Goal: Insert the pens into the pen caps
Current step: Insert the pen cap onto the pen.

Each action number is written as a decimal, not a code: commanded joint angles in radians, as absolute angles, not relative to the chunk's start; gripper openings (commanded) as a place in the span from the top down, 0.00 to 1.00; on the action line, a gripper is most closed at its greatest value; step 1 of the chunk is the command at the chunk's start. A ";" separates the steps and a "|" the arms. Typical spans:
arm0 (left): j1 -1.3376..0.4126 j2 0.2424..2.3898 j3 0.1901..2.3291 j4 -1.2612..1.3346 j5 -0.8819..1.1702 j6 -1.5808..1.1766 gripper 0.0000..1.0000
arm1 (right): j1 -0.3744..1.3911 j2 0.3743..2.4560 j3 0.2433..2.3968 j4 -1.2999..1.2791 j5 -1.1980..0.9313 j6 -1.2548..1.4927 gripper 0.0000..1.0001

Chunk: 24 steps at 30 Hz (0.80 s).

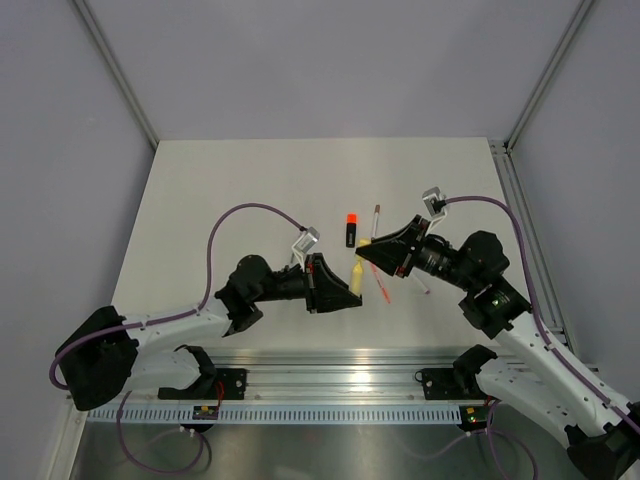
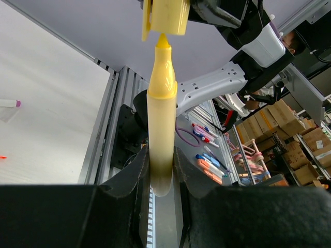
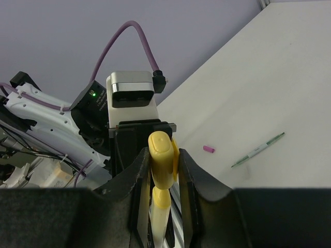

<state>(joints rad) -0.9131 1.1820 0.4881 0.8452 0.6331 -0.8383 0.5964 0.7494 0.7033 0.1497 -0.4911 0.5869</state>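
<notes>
Left gripper (image 2: 161,165) clamps pale yellow plastic highlighter (image 2: 161,108); right gripper (image 3: 164,170) clamps stubby pale yellow cap (image 2: 170,15), tip at mouth (unseated); other pens (image 1: 376,218) wait.

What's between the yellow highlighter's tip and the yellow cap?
Nothing. Left wrist view: the tip of the pale yellow highlighter sits right at the mouth of the pale yellow cap.

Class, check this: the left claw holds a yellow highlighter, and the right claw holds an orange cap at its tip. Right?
Not quite: the cap in the right claw is yellow, not orange, as the left wrist view shows. The left claw does hold the yellow highlighter.
</notes>
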 commanded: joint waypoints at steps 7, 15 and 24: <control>-0.908 1.135 0.489 0.859 0.611 -0.781 1.00 | 0.621 0.726 0.738 0.101 -0.491 0.563 0.88; -0.907 1.129 0.495 0.830 0.598 -0.761 1.00 | 0.670 0.723 0.739 0.038 -0.454 0.551 0.87; -0.907 1.117 0.495 0.807 0.584 -0.739 1.00 | 0.715 0.719 0.730 0.006 -0.416 0.549 0.87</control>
